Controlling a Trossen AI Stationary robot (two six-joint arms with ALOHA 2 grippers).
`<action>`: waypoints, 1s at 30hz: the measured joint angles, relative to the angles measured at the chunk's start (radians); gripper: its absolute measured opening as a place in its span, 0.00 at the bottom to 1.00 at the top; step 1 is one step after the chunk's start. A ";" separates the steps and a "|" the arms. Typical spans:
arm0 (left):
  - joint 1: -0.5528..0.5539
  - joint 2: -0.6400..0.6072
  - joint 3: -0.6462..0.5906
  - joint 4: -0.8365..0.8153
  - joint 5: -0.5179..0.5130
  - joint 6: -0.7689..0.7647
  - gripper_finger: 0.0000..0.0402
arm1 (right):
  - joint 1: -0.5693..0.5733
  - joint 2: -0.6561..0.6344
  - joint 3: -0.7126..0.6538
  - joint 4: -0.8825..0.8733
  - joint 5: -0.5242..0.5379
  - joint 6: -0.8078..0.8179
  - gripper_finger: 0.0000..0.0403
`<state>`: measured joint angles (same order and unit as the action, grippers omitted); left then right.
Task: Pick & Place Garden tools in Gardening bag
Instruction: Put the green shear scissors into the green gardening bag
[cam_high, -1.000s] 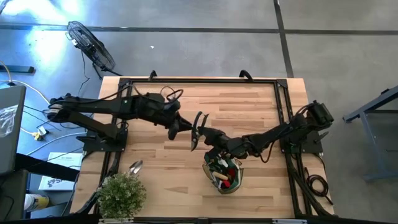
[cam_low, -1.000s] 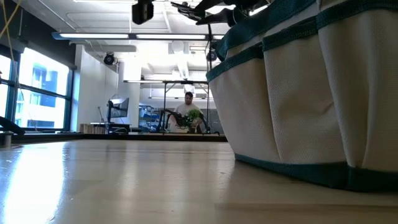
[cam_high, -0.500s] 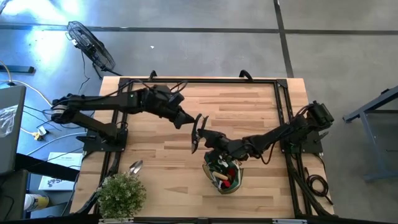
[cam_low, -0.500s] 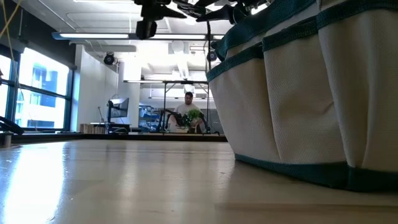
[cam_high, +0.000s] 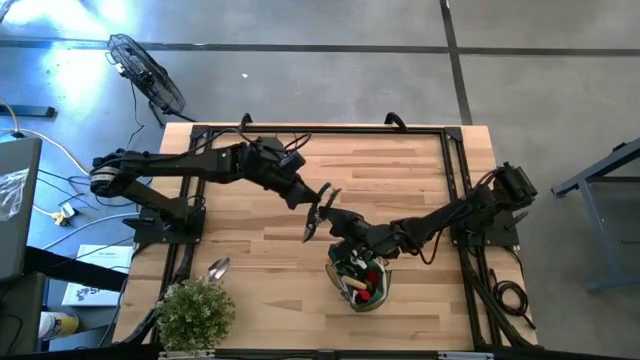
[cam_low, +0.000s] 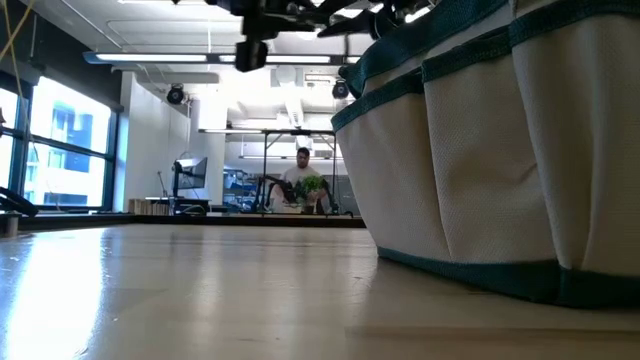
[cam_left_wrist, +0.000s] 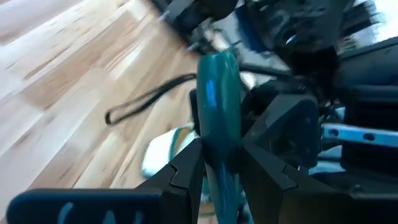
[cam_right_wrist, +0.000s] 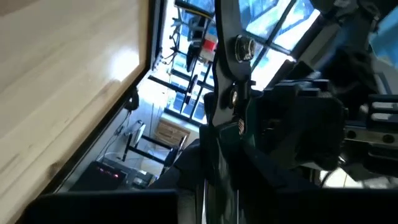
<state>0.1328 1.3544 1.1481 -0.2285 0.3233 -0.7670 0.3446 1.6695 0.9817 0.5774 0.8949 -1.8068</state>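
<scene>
The pruners (cam_high: 313, 213), with a teal handle and metal blades, are held in the air between my two grippers, just beyond the gardening bag's far left side. My left gripper (cam_high: 321, 194) is still partly open around them from the left, my right gripper (cam_high: 336, 219) is shut on them from the right. The gardening bag (cam_high: 358, 279) stands on the table, holding several tools and a red piece. In the low view it fills the right side, cream cloth with teal trim (cam_low: 500, 150). A silver scoop (cam_high: 217, 268) lies flat on the table near the left front. My left gripper has the pruners' teal handle (cam_left_wrist: 217, 93) between its two open fingers (cam_left_wrist: 186, 168), which lie across it. The pruners are lifted clear of the table. My right gripper holds the pruners below the pivot bolt (cam_right_wrist: 239, 43), the blades reaching away past its fingers. The gripper's own body hides the place of contact.
A bushy potted plant (cam_high: 195, 312) stands at the table's near left corner, beside the scoop. A black frame (cam_high: 320, 130) runs round the table. A person (cam_low: 303, 180) shows far off in the room behind.
My left gripper has moved toward the table's right edge, up to the pruners, and has come onto their teal handle. My right gripper has kept the pruners in about the same place above the table.
</scene>
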 joint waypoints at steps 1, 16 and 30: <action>0.000 0.005 0.000 0.023 0.011 0.001 0.23 | 0.000 -0.001 0.000 0.002 0.006 0.002 0.14; 0.006 0.028 0.000 0.052 0.063 0.045 0.20 | 0.000 -0.002 0.001 -0.004 -0.013 0.010 0.14; 0.005 0.029 0.000 0.055 0.045 0.142 0.16 | 0.018 -0.001 0.002 -0.021 0.015 0.243 0.23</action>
<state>0.1375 1.3838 1.1484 -0.1736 0.3682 -0.6245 0.3625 1.6684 0.9833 0.5567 0.9100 -1.5641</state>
